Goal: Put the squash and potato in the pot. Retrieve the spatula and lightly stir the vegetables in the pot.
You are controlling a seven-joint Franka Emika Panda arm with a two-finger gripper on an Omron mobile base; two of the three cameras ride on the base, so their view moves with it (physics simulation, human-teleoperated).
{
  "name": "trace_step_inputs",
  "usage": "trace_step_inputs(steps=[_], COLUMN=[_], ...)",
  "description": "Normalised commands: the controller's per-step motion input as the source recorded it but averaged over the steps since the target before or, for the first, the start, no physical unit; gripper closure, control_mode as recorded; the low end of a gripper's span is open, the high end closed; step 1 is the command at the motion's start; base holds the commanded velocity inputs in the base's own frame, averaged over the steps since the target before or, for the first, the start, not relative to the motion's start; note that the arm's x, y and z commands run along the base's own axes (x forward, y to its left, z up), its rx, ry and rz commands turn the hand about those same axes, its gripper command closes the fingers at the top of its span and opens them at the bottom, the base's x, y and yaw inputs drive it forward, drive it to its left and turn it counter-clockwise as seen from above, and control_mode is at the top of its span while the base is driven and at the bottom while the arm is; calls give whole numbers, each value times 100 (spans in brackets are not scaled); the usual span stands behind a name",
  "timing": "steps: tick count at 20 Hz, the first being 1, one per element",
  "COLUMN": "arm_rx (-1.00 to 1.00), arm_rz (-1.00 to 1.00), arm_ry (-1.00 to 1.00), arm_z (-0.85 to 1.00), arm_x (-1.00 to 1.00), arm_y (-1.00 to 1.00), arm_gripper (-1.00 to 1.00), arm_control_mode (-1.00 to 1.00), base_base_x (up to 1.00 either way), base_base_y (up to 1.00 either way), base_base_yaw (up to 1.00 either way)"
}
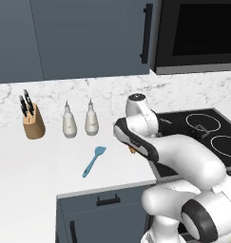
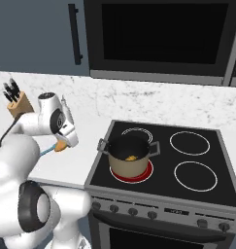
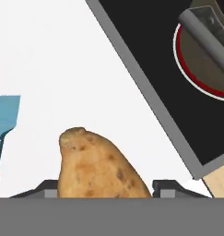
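A speckled orange-tan potato sits between my gripper's two dark fingertips, which are shut on it just above the white counter. In the base views my gripper points down at the counter left of the stove, with the potato showing as an orange spot under it. Just left of the gripper lies the light blue spatula, flat on the counter. On the stove's front left burner, which glows red, stands the beige pot, and the yellow squash lies inside it.
A black cooktop lies right of the gripper. At the back of the counter stand a wooden knife block and two white bottles. The counter's front edge is close to the spatula.
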Motion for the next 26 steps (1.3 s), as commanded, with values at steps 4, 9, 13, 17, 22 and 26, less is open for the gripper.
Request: trace_step_inputs(steps=[4,9,13,17,22,26], arm_rx=[12,-5,-13,-3,0,-2], arm_rz=[0,-1,-5,-2,0,0], arm_ry=[-6,-15,-4,0,0,0], arm_z=[100,95,57,15,0,0], arm_x=[-51,-31,1,12,13,34], arm_y=[-15,-69,-100,-100,-100,-98], arm_gripper=[100,100,100,100,100,100], arm_control_mode=[-100,-100,-100,-100,-100,-100], base_base_x=[0,0,0,0,0,0], base_base_y=[0,0,0,0,0,0], base_base_yaw=[0,0,0,0,0,0])
